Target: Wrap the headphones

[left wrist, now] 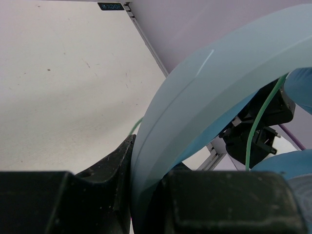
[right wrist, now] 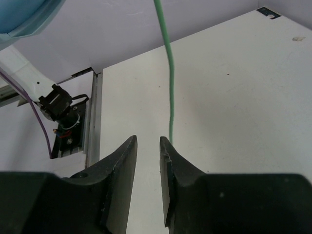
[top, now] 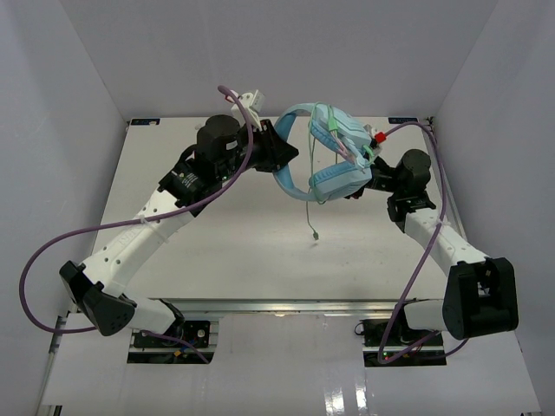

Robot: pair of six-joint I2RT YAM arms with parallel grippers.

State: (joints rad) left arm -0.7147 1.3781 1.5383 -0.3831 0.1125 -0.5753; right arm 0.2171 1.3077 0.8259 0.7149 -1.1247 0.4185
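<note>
A small dark label (left wrist: 109, 6) sits at the far corner of the surface (left wrist: 63, 87). It has pale letters on it, but they are too small to read. No other writing shows.

The headphones (top: 334, 160) are light blue and are held up over the far middle of the surface (top: 243, 251). The headband (left wrist: 204, 92) is a wide, smooth, bent strip that looks like shiny plastic. The ear cup (top: 340, 179) is oval and looks soft and padded.

The left tool (top: 282, 156) is closed tight on the headband. From the left wrist, the band runs right between its black fingers (left wrist: 112, 165).

A thin pale green cable (top: 310, 204) goes over the ear cups and hangs down with a little plug at its end. I cannot tell if the plug touches the surface.

The right tool (top: 368, 178) is just beside the ear cup. From its own camera, the right tool (right wrist: 147, 146) has only a narrow gap, and nothing shows in it. The cable (right wrist: 169, 73) hangs just past its tips and goes out of sight behind one of them.

A thick purple cable (top: 52, 251) loops along the left arm. The surface is flat, white and a bit speckled.
</note>
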